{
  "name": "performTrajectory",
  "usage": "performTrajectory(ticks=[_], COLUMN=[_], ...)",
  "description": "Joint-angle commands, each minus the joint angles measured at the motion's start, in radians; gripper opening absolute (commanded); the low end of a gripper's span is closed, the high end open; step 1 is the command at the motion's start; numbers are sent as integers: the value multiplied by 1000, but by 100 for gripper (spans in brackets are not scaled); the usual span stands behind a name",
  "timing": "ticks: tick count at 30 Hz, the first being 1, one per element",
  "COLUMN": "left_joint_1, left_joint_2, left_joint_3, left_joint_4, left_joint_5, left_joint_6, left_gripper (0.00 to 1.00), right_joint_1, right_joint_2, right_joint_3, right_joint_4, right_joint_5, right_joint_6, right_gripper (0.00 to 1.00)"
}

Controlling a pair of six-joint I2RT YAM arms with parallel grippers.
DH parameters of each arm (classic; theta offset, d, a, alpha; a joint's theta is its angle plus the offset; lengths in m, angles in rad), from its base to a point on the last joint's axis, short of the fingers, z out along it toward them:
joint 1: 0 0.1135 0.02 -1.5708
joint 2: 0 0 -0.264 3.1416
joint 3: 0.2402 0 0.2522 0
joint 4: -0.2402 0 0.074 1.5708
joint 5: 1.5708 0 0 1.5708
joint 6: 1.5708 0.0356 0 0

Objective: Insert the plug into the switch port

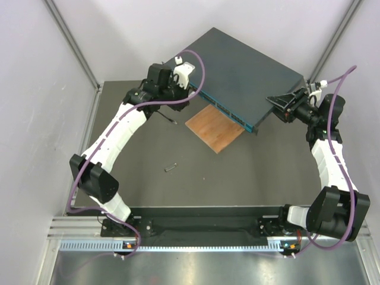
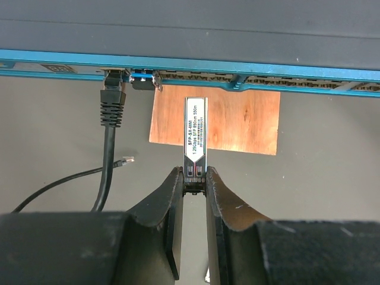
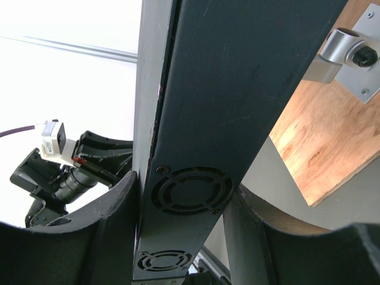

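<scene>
- Left wrist view: the left tool (image 2: 195, 176) is clamped on the tail of a silver labelled module (image 2: 195, 127). The module is held lengthwise and aimed at the teal front face (image 2: 249, 66) of the network switch (image 2: 190, 29), which runs across the top of the frame. Its nose stops short of the face, over the wooden board (image 2: 243, 119). Gripping the tail, I judge, leaves the front end free to enter a socket.
- Same view, left of centre: the pale plug (image 2: 126, 160) tips a thin black cable (image 2: 59, 185). It lies loose on the bench (image 2: 332, 160), in no tool's grip and apart from the face. Above it, at upper left, a booted connector (image 2: 113, 101) already sits in a switch port (image 2: 113, 72). The loose plug itself looks not yet inserted.
- Right wrist view: the right tool (image 3: 178, 205) has a finger on each side of the switch's vented end and grips the chassis. This is probably to brace it against a push from the front.
- Top view: the two tools meet the switch from opposite ends in the upper half of the frame. A loose grey piece (image 1: 171, 167) lies alone on the bench at mid-frame.
</scene>
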Motion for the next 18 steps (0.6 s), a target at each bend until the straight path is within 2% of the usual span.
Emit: performTrajectory(ticks=[1,8,18], left_joint_1=[-2,-2,-4], left_joint_2=[-10,27,32], left_joint_3=[53,111,94], left_joint_4=[8,2,-3], left_joint_5=[-3,-4,-11], left_joint_6=[3,11,23], left_gripper=[0,0,0], right_joint_1=[33,33,33], right_joint_2=[-3,5,9], right_joint_3=[42,46,54], right_joint_4=[66,62,58], right_joint_5=[27,23,21], right_joint_6=[-199,-202,-207], right_gripper=[0,0,0])
